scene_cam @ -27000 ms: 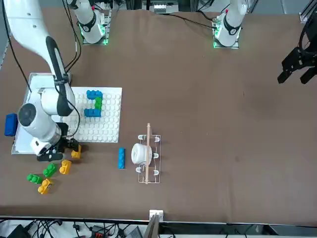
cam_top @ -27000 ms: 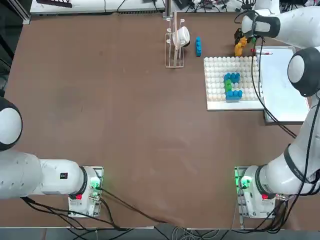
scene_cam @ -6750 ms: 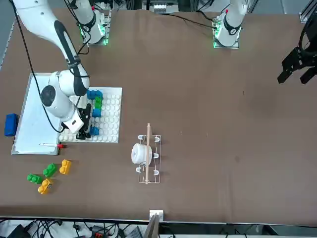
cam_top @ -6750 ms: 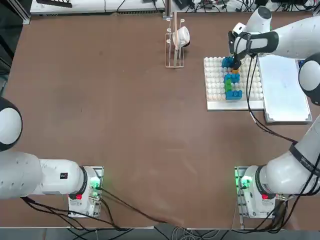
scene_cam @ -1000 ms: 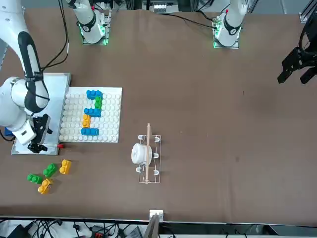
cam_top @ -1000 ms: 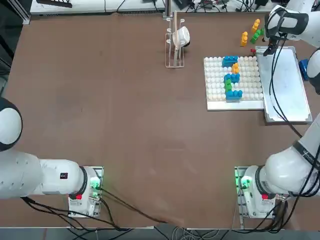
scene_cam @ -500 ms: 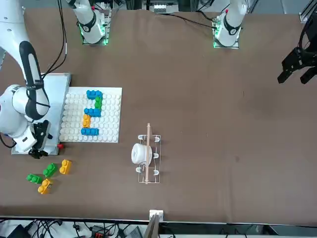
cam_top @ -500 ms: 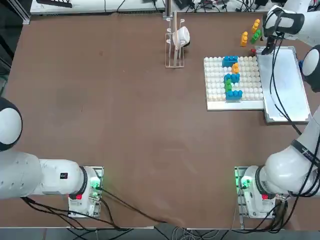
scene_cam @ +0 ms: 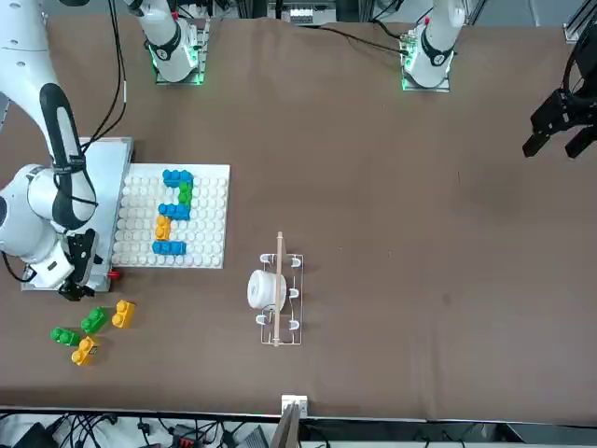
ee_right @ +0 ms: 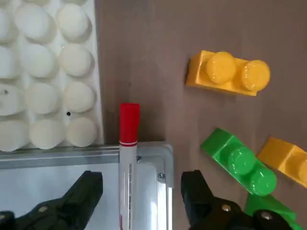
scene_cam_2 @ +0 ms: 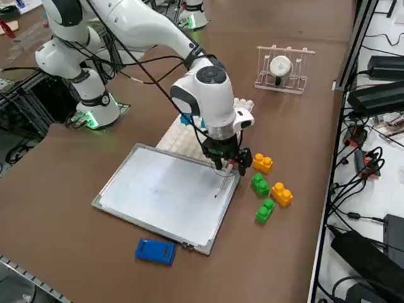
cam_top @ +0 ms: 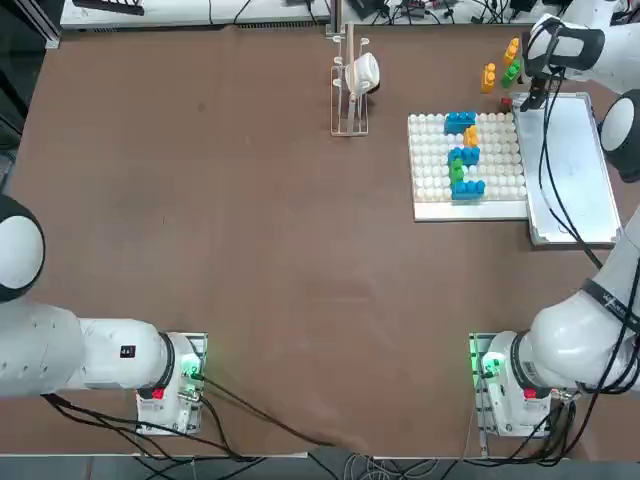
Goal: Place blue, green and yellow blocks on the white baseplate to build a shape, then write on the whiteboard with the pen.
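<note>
Table (cam_top: pixel 250 220): big, flat, brown, and a bit dull.
Whiteboard (scene_cam_2: pixel 164 189): smooth white panel with a thin silver frame, lower middle of the right side view.
White baseplate (cam_top: pixel 435 160): bumpy with round studs, just beside the whiteboard; the shape (cam_top: pixel 464 157) of blue, green and yellow bricks sits on it.
Right gripper (ee_right: pixel 139 201): fingers spread wide, holding nothing — right above the pen.
Pen (ee_right: pixel 127 158): thin and pale with a red cap, lying between the two fingers. Its long side points away from the hand, the red end poking past the whiteboard's corner.
Loose blocks (ee_right: pixel 229 73): shiny plastic, near the red tip.
</note>
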Robot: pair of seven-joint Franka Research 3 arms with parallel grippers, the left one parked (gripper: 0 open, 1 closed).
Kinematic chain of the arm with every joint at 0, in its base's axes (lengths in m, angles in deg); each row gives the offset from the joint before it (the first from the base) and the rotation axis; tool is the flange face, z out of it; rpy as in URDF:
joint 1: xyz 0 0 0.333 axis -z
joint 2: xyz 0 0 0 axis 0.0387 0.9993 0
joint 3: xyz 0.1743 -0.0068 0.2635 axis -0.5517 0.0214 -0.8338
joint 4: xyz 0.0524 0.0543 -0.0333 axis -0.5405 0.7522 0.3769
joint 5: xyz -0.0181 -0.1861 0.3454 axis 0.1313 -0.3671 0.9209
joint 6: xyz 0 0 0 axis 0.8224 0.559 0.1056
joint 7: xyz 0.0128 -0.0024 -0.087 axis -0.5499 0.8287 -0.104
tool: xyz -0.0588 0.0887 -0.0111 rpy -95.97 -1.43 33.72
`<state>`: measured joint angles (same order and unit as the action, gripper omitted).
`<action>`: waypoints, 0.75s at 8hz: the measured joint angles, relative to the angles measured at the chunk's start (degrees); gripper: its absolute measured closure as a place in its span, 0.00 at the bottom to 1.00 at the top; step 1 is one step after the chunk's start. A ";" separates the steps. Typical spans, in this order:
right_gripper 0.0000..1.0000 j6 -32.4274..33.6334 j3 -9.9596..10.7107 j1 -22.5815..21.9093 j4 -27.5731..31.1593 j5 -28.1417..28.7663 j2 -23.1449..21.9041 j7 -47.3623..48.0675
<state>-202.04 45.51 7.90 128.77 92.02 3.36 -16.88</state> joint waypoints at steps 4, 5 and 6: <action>0.04 0.15 -0.21 -0.01 0.02 0.24 0.53 -0.31; 0.10 0.17 -0.24 -0.01 0.02 0.35 0.67 -0.35; 0.11 0.18 -0.24 -0.01 0.02 0.42 0.84 -0.38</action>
<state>-201.86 45.26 7.89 128.80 92.44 4.21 -17.25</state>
